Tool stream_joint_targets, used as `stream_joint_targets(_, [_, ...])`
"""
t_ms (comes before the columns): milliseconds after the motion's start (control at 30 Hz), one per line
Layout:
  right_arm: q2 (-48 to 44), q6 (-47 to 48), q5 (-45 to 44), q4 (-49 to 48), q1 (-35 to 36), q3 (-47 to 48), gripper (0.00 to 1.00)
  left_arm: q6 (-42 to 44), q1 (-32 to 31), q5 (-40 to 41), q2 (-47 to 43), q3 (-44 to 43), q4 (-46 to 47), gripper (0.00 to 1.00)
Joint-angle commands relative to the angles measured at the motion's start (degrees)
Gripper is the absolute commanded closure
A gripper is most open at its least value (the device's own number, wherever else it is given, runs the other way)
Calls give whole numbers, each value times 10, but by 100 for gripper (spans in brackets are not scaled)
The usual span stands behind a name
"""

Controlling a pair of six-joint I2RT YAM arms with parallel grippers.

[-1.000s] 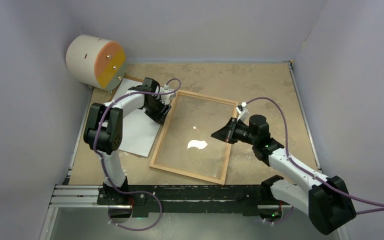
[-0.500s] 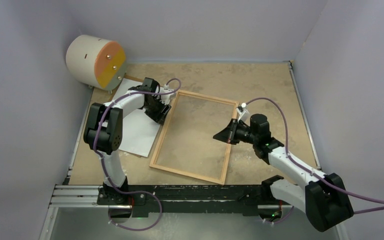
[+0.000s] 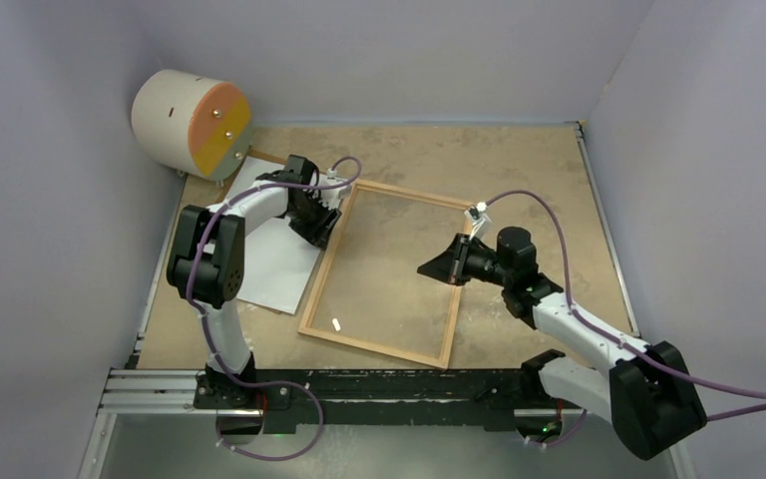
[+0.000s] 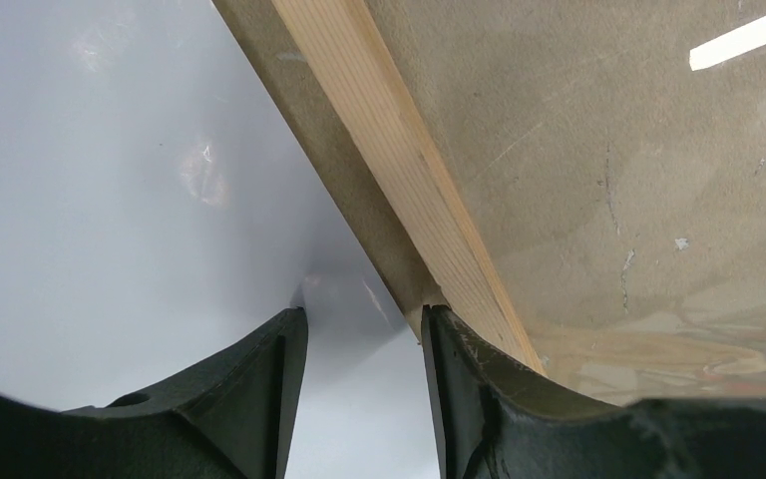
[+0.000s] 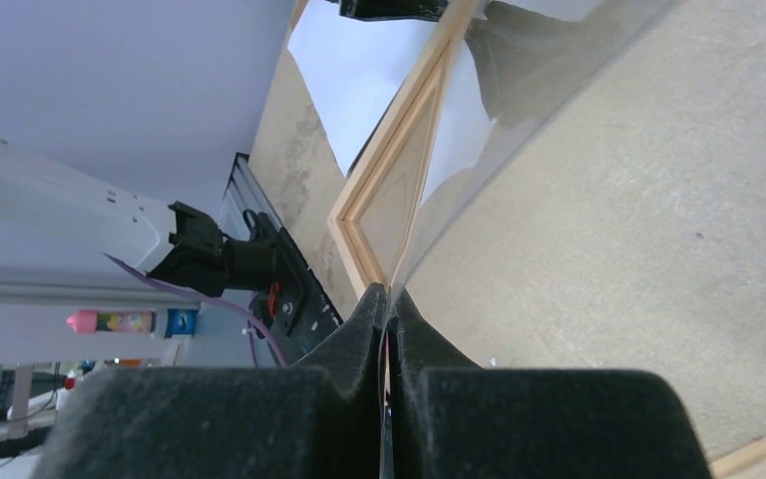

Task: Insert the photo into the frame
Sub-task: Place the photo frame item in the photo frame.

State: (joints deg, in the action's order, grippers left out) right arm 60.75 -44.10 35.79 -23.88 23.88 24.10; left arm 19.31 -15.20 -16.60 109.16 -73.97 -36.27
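Observation:
The frame [image 3: 321,279] is a thin light-wood rectangle lying flat in the middle of the table. My right gripper [image 3: 429,267] is shut on the right edge of its clear pane [image 3: 384,274]. In the right wrist view the thin pane [image 5: 459,140] runs edgewise out of the pinched jaws [image 5: 387,294], above the frame [image 5: 391,130]. The photo [image 3: 269,254] lies white side up just left of the frame. My left gripper [image 3: 321,228] is open over it. In the left wrist view one finger [image 4: 279,349] is over the photo [image 4: 110,200] and the other meets the wood rail [image 4: 389,150].
A white cylinder with an orange and yellow face [image 3: 191,123] stands at the back left corner. A brown board corner [image 3: 262,157] peeks out behind the photo. A black and metal rail [image 3: 379,387] runs along the near edge, and walls enclose the table.
My right gripper has barely moved. The bright glare on the pane moved from its centre to the lower left. The left arm has not moved.

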Motion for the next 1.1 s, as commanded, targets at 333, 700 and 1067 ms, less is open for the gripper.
stream_joint_targets(333, [38,33,-12,-9,20,-18,84,1,-11,-35,20,13,-32,52])
stream_joint_targets(700, [66,17,-49,36,-3,-16,50,2,-11,-29,19,6,-35,54])
stream_joint_targets(1067, [64,5,-20,24,-45,-24,32,7,-11,-24,17,7,-35,55])
